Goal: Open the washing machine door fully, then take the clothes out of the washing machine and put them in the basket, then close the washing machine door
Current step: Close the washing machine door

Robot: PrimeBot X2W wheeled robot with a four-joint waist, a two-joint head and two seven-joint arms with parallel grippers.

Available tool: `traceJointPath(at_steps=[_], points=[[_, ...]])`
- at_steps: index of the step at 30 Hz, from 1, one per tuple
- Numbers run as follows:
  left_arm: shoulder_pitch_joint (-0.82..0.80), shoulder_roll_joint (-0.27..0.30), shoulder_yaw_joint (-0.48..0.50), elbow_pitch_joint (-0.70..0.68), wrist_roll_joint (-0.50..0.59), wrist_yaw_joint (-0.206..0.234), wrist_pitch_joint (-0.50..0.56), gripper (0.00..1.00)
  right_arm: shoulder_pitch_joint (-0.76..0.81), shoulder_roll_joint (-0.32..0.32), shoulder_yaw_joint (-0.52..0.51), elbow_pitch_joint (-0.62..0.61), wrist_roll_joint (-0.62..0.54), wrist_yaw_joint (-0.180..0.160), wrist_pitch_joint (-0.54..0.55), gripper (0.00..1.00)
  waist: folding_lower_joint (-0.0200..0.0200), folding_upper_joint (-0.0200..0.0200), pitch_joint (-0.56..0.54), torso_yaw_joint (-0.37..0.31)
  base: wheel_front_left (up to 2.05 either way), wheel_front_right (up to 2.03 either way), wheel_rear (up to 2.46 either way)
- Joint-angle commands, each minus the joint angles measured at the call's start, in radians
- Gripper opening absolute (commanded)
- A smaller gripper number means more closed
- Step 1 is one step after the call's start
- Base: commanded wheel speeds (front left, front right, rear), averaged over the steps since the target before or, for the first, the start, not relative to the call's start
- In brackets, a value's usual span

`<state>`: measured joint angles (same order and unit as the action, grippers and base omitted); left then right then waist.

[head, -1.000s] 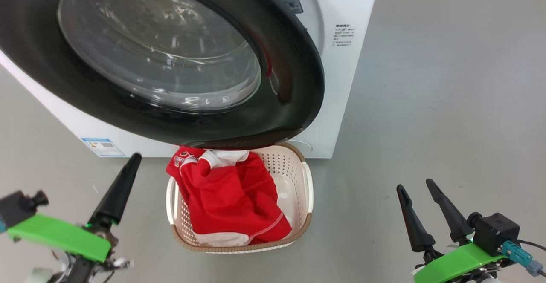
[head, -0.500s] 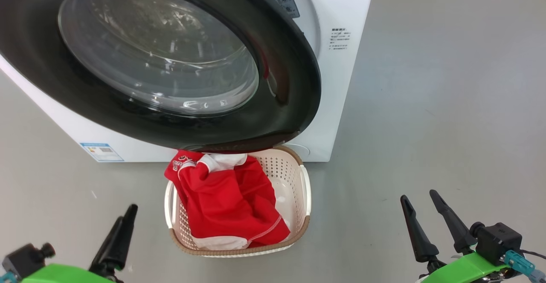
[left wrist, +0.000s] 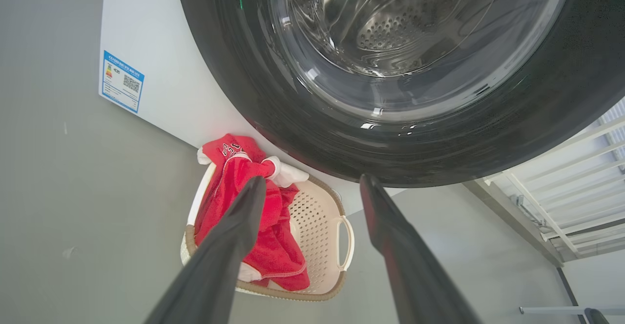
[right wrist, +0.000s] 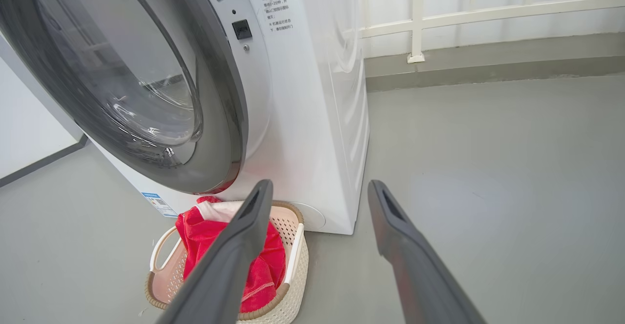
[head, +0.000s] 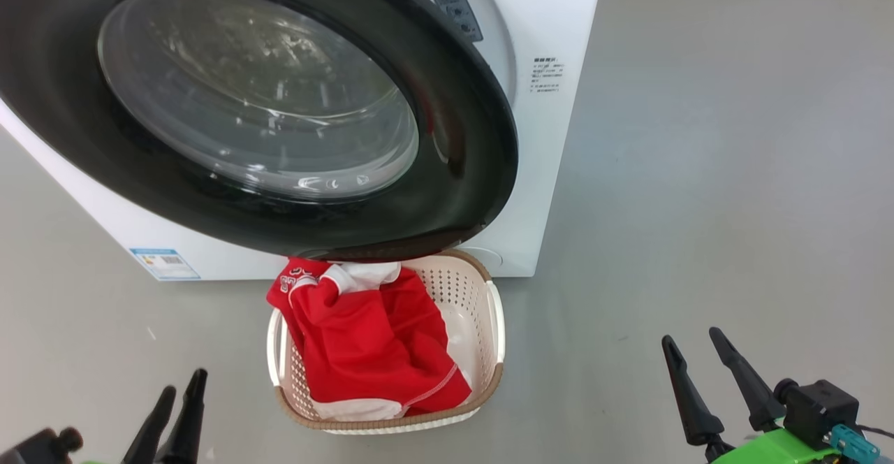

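My left gripper (head: 185,381), lower left, and right gripper (head: 691,336), lower right: fingers spread, empty. The clothes (head: 363,338) lie in the basket (head: 464,286), bottom centre.

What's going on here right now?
Nothing is being held. The red clothes lie in the basket on the floor before the washing machine. The washing machine door is swung open, out from the front. The left gripper and right gripper hang open and empty, low, apart from everything.
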<state>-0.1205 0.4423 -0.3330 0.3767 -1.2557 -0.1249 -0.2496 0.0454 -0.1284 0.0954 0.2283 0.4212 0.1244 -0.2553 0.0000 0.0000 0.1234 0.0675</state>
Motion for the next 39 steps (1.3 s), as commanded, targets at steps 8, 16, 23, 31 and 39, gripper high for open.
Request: traceJointPath(at_steps=[8,16,23,31,39], points=[[0.056,-0.058,0.191,0.001,0.286,-0.006,-0.012,1.0,0.027,-0.022,0.007,-0.029,0.006,0.006,-0.006,1.0,0.0,0.0,-0.028,-0.003,0.0,0.0,0.0],[0.107,-0.15,0.326,-0.048,0.555,-0.006,-0.012,1.0,0.039,-0.021,0.002,-0.038,0.002,0.006,-0.006,1.0,0.0,0.0,-0.034,-0.003,0.0,0.0,0.0],[0.133,-0.211,0.404,-0.102,0.727,-0.006,-0.012,1.0,0.039,-0.021,0.003,-0.04,0.0,0.006,-0.006,1.0,0.0,0.0,-0.033,-0.004,0.0,0.0,0.0],[0.153,-0.268,0.454,-0.151,0.93,-0.006,-0.012,1.0,0.036,-0.019,-0.001,-0.039,-0.003,0.006,-0.006,1.0,0.0,0.0,-0.03,-0.002,0.0,0.0,0.0],[0.169,-0.307,0.46,-0.127,0.983,-0.006,-0.012,1.0,0.033,-0.013,0.003,-0.034,-0.004,0.006,-0.006,1.0,0.0,0.0,-0.032,-0.001,0.0,0.0,0.0]])
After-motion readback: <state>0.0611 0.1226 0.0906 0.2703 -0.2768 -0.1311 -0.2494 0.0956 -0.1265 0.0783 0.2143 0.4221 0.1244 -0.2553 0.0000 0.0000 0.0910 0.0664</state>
